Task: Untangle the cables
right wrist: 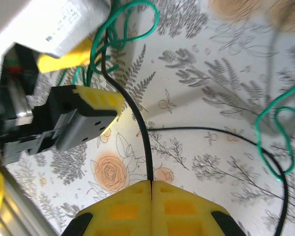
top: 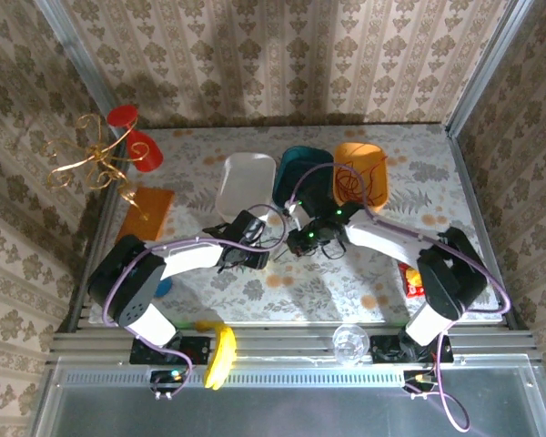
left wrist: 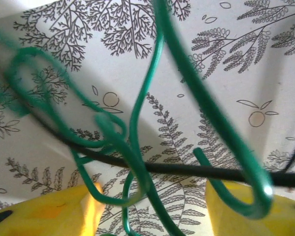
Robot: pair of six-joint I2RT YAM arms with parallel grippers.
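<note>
A: Right gripper (right wrist: 151,186) is pressed together on the black cable (right wrist: 143,132), presumably to anchor that strand.
B: Left gripper (left wrist: 150,199) is spread. Green cable (left wrist: 137,113) loops are hung between its fingers, unpinched, likely so green can be drawn off black.
A: Location?
B: Tangle is held over mid-table (top: 391,273).
A: Count?
B: One black and one green, crossed. What looks like one red cable (top: 350,182) is coiled apart in the orange bin (top: 382,162).

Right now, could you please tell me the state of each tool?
Left tool: open around the green cable, not gripping it.
Right tool: closed, holding the black cable.
</note>
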